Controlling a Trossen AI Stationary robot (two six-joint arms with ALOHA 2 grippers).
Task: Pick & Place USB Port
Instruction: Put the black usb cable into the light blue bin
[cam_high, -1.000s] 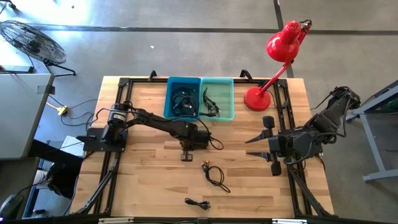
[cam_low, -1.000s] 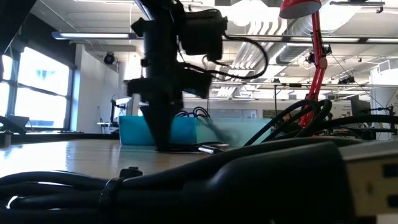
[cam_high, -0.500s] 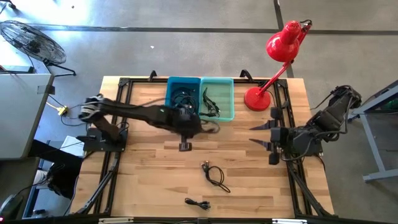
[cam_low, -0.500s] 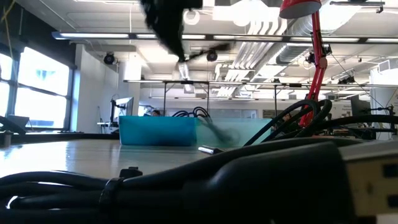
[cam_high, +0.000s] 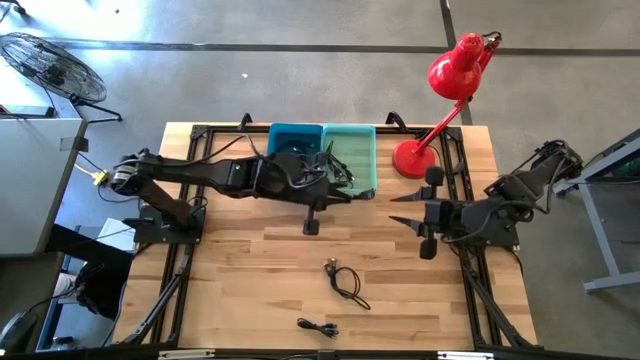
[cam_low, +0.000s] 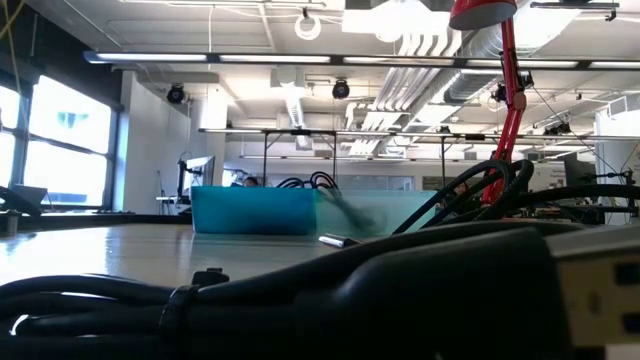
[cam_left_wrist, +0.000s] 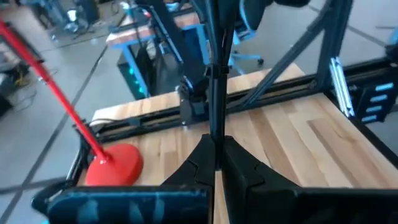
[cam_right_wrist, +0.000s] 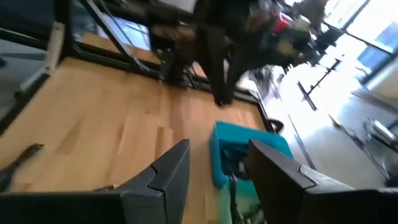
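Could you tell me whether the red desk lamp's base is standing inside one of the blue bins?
No, the red desk lamp's round base stands on the wooden table, to the right of the teal plastic bin.

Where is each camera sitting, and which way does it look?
High view: above the table, looking straight down; shows both arms, left tool, right tool, blue bin.
Low view: at tabletop height, looking level past a thick black cable; no arm shows.
Left wrist view: on the left arm, facing the red lamp; its shut fingers show.
Right wrist view: on the right arm, facing the bin; open fingers show.
Shared: high and left wrist both show the lamp.
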